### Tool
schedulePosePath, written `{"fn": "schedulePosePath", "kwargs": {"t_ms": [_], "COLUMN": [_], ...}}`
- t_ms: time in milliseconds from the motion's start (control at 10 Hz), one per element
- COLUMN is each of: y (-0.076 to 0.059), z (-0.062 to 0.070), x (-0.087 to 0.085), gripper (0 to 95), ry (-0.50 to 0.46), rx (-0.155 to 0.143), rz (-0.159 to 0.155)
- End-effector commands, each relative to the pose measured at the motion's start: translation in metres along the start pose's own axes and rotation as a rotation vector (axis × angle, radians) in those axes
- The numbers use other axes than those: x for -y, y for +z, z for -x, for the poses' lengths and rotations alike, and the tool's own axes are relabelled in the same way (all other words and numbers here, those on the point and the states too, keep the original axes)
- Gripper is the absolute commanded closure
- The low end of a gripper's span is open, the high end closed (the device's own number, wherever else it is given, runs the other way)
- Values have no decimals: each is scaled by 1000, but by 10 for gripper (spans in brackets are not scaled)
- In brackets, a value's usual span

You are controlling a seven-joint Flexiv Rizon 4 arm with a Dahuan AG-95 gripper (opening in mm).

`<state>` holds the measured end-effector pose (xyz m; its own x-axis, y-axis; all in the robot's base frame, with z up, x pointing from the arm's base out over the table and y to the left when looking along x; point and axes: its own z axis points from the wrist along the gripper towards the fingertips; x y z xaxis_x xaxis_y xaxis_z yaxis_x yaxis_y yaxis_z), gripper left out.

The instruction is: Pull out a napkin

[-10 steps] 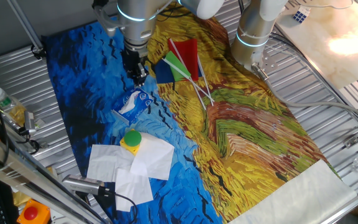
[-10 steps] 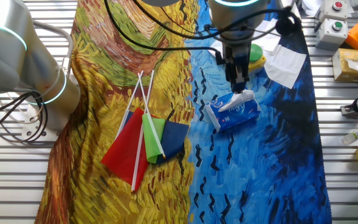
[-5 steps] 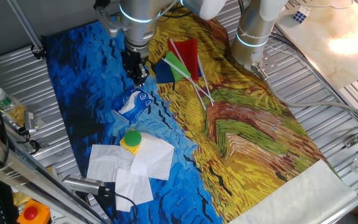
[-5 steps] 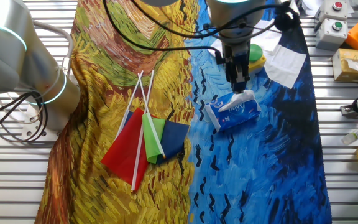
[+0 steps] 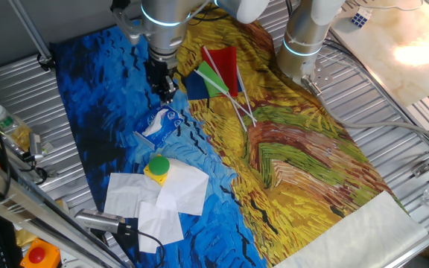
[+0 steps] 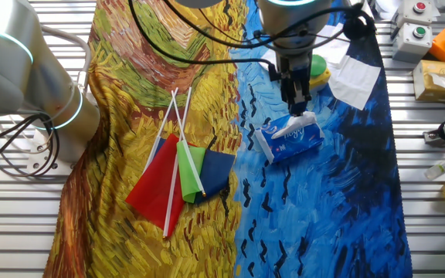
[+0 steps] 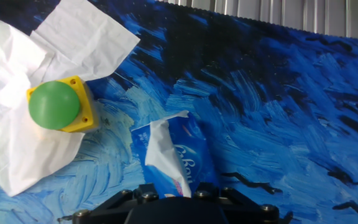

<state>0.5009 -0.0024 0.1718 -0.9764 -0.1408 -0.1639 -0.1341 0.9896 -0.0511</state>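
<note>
The blue plastic tissue packet (image 5: pixel 161 124) lies on the blue part of the painted cloth. A small white napkin (image 6: pixel 303 119) sticks out of its top, and it also shows in the hand view (image 7: pixel 164 155). My gripper (image 5: pixel 164 92) hangs well above the packet without touching it. It also shows in the other fixed view (image 6: pixel 297 102). Its two fingers stand close together and hold nothing. In the hand view only the black gripper body shows at the bottom edge.
A yellow box with a green button (image 5: pixel 156 167) sits on several flat white sheets (image 5: pixel 146 197) near the packet. Red, green and blue flags on white sticks (image 5: pixel 216 77) lie on the yellow side. A second arm's base (image 5: pixel 302 45) stands at the back.
</note>
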Motion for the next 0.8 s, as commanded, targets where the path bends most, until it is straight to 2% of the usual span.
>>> {"fn": "schedulePosePath", "kwargs": {"t_ms": [100, 600, 800], "y": [-1, 0, 13], "z": [0, 0, -3], "x": [0, 0, 0], "gripper": [570, 570, 570], "ry": [-7, -6, -8], "rx": [-5, -14, -10], "rz": [-1, 1, 5]}}
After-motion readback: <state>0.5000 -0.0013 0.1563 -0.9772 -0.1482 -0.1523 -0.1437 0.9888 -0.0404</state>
